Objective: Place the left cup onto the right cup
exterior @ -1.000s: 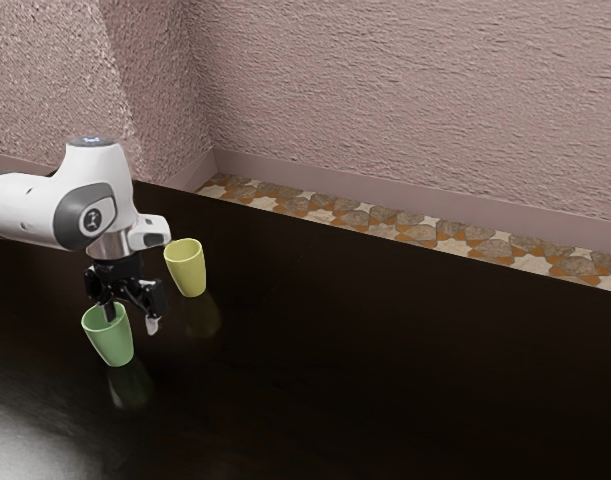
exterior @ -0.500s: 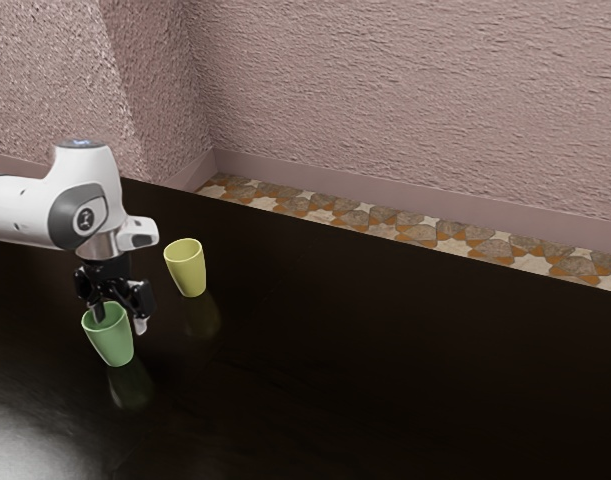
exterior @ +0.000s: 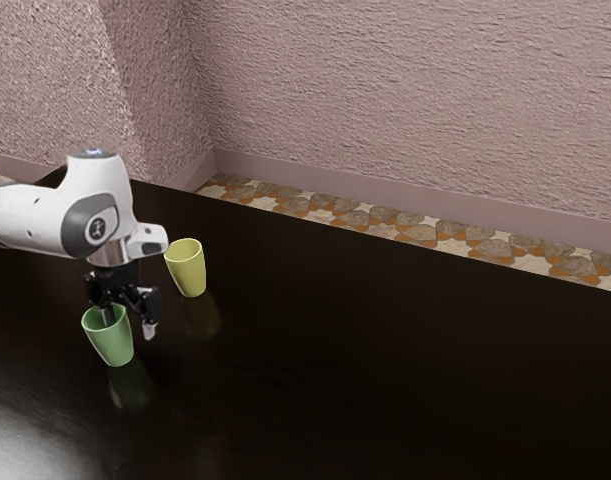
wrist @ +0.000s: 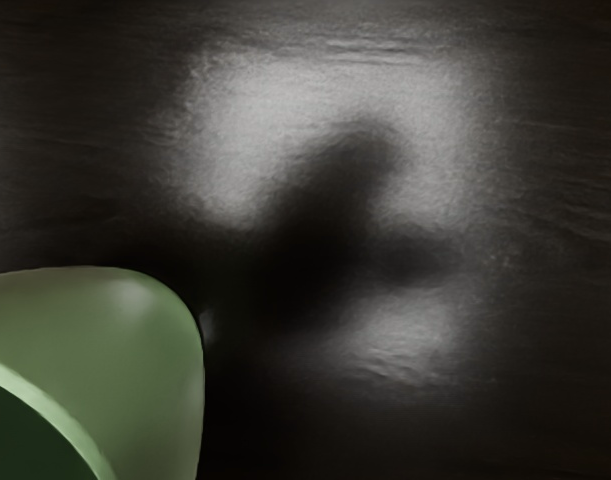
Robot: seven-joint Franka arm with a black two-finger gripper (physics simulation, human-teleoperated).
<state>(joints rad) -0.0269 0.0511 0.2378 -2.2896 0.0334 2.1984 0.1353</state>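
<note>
Dark, glossy table (exterior: pixel 385 350) runs back to a rough pinkish wall (exterior: pixel 405 90), with a strip of patterned floor tiles (exterior: pixel 415 228) between them. Toward the exterior view's left the gripper (exterior: pixel 128 320) hangs pointing down, fingers spread and nothing clasped between them. One finger stands at the rim of the green cup (exterior: pixel 108 342), just inside or just behind it, I cannot tell which. The other hangs clear of the cup's wall on the side toward the exterior view's right. The wrist view agrees that the hand is off-centre: the green cup (wrist: pixel 95 370) sits to one side of it, and bare table with the hand's shadow lies under the middle. That cup stands upright on the table, and I take it for the left cup, the one to be carried. The yellow-green cup (exterior: pixel 186 268), also upright, stands near it but apart, farther back and toward the exterior view's right, and would receive it. The step in hand looks like the grasp. To do it well, settle on one grip: pinch the wall with one finger inside and one outside, or shift sideways until the cup sits squarely between the fingers. Go low enough for firm purchase, close gently so the light cup neither tips nor slides, then lift straight up before moving across.
</note>
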